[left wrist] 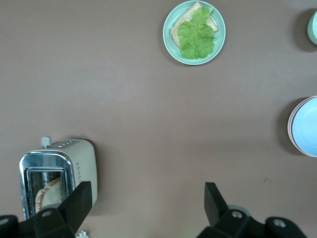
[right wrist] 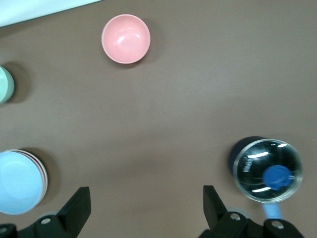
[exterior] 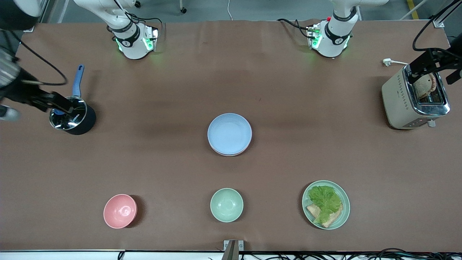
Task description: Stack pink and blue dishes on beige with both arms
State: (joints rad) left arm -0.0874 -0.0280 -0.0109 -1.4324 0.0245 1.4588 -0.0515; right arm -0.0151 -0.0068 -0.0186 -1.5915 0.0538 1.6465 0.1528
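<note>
A pale blue plate [exterior: 229, 133] lies at the table's middle, on top of a stack. A pink plate's rim [left wrist: 290, 124] peeks out under the blue plate [left wrist: 307, 126] in the left wrist view. In the right wrist view the pink rim [right wrist: 45, 174] also edges the blue plate [right wrist: 17, 181]. A beige plate's rim shows under the pink one. My left gripper [exterior: 429, 61] [left wrist: 147, 203] hangs open and empty by the toaster. My right gripper [exterior: 59, 104] [right wrist: 146, 204] hangs open and empty by the pot. Both are well away from the stack.
A toaster [exterior: 411, 101] with bread in it stands at the left arm's end. A dark pot with a glass lid [exterior: 70, 117] stands at the right arm's end. Nearer the front camera sit a pink bowl [exterior: 120, 211], a mint bowl [exterior: 226, 204] and a mint plate with lettuce and bread [exterior: 343, 213].
</note>
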